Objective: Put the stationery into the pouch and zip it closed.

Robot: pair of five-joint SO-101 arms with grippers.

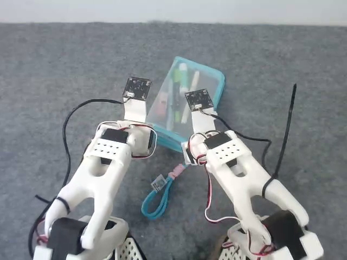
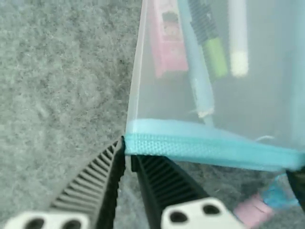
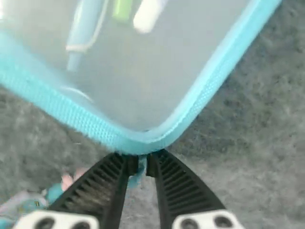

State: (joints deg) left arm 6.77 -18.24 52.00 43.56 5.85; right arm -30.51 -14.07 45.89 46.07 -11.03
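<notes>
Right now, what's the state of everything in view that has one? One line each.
pouch: lying flat on the carpet; cannot tell whether it is fully zipped.
stationery: inside the pouch, visible through its clear side.
left pincer: shut on the pouch's corner edge.
right pincer: shut on a teal tab at another pouch corner.
strap: slack loop lying on the carpet.

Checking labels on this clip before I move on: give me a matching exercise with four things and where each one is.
Things:
1 pens
2 blue strap
3 left gripper
4 right gripper

Places:
A lying on the carpet, outside the pouch
B at the pouch's rounded corner
C inside the pouch
D at the pouch's sharp corner

Pairs: 1-C, 2-A, 3-D, 4-B
</notes>
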